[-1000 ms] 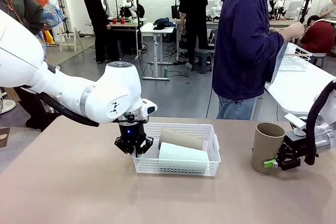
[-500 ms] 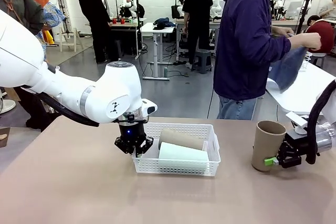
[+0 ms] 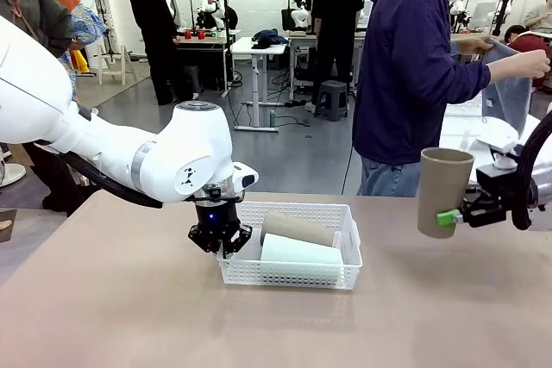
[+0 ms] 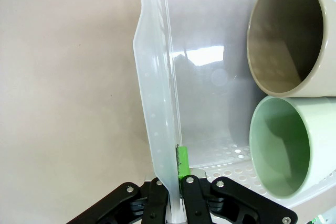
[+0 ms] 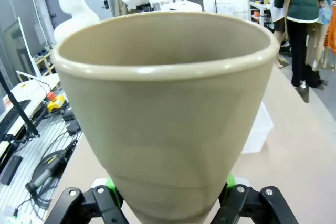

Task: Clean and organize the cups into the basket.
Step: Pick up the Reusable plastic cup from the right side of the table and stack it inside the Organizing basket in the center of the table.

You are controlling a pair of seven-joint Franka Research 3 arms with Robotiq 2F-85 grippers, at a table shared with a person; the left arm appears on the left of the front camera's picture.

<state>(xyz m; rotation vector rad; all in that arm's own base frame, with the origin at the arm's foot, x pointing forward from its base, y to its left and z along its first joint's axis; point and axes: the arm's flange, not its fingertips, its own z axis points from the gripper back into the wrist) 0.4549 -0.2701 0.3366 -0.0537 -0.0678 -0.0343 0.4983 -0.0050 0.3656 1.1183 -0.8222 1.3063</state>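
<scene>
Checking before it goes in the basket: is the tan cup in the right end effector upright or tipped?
Upright: the cup has its mouth up; the right end effector grips it near its base.

The basket [image 3: 289, 275] sat mid-frame on the counter [image 3: 129, 299]. Inside it lay the rear cup [image 3: 297, 227], with the front cup [image 3: 302, 252] just before it and side by side. The left jaws pinched the basket's left end wall. At the right of the frame, the third cup [image 3: 444, 191] hung upright above the counter, between the right jaws.
</scene>
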